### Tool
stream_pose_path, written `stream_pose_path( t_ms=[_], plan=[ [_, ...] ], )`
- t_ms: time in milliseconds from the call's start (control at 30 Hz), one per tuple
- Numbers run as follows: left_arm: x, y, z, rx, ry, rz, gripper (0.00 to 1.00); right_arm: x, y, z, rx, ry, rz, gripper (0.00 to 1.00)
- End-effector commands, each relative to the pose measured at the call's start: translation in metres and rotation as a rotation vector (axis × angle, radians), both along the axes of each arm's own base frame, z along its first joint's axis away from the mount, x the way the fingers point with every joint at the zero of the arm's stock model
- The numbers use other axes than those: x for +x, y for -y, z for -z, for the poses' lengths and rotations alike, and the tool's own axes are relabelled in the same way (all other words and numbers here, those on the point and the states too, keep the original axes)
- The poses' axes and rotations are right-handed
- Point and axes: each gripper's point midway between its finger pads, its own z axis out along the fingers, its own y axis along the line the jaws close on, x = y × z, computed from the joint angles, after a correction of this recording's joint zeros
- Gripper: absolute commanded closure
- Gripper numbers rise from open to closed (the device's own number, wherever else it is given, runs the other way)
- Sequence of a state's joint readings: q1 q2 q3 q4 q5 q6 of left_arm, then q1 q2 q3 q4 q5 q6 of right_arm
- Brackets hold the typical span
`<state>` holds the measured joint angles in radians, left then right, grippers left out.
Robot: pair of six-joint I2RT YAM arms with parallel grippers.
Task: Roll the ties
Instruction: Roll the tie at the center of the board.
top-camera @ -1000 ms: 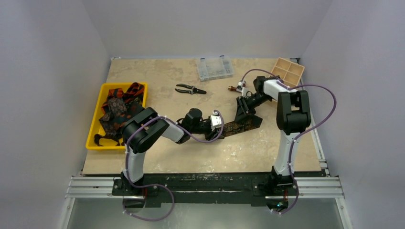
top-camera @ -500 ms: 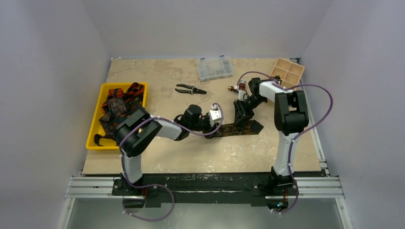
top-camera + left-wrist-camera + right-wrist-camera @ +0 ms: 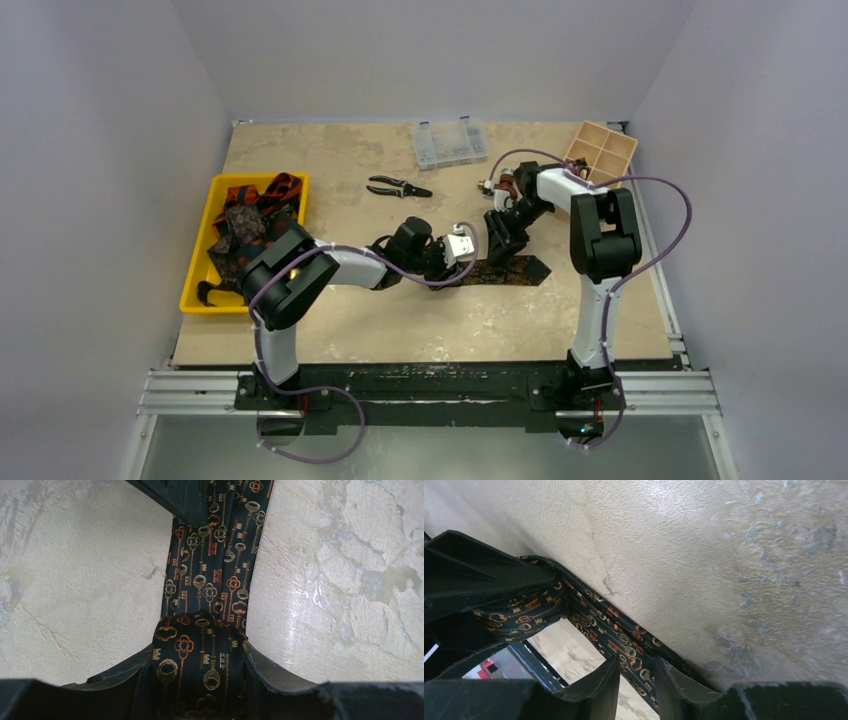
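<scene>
A dark tie (image 3: pixel 512 269) printed with gold and orange keys lies flat mid-table. My left gripper (image 3: pixel 465 266) is shut on its rolled end; in the left wrist view (image 3: pixel 199 650) the roll sits between the jaws and the tie (image 3: pixel 210 585) runs straight away from it. My right gripper (image 3: pixel 498 243) stands just beyond the roll. In the right wrist view (image 3: pixel 638 662) its narrowly parted jaws are over the tie (image 3: pixel 619 640). Several more dark patterned ties (image 3: pixel 245 225) are piled in a yellow tray (image 3: pixel 193 272) at the left.
Black-handled pliers (image 3: pixel 398 187) lie behind the left arm. A clear plastic parts box (image 3: pixel 450 143) and a wooden compartment box (image 3: pixel 603 150) stand at the back. The right arm's purple cable loops above its wrist.
My left gripper has moved slightly left, and the loose length is about the same. My right gripper has barely moved. The tie has swung from slanted to level.
</scene>
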<state>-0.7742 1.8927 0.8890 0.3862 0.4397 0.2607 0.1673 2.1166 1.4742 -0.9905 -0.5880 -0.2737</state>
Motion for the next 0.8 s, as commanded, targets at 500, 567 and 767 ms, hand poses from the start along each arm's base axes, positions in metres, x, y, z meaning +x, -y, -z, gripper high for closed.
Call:
stream_pose_path(
  t_ms=[500, 567, 767],
  plan=[
    [-0.036, -0.05, 0.073, 0.304, -0.175, 0.026, 0.81, -0.01, -0.084, -0.066, 0.447, -0.03, 0.025, 0.42],
    [-0.036, -0.05, 0.073, 0.305, -0.178, 0.025, 0.81, -0.012, -0.089, -0.062, 0.453, -0.058, 0.027, 0.43],
    [-0.035, -0.05, 0.075, 0.315, -0.188, 0.019, 0.81, -0.02, -0.101, -0.053, 0.462, -0.115, 0.016, 0.48]
  ],
)
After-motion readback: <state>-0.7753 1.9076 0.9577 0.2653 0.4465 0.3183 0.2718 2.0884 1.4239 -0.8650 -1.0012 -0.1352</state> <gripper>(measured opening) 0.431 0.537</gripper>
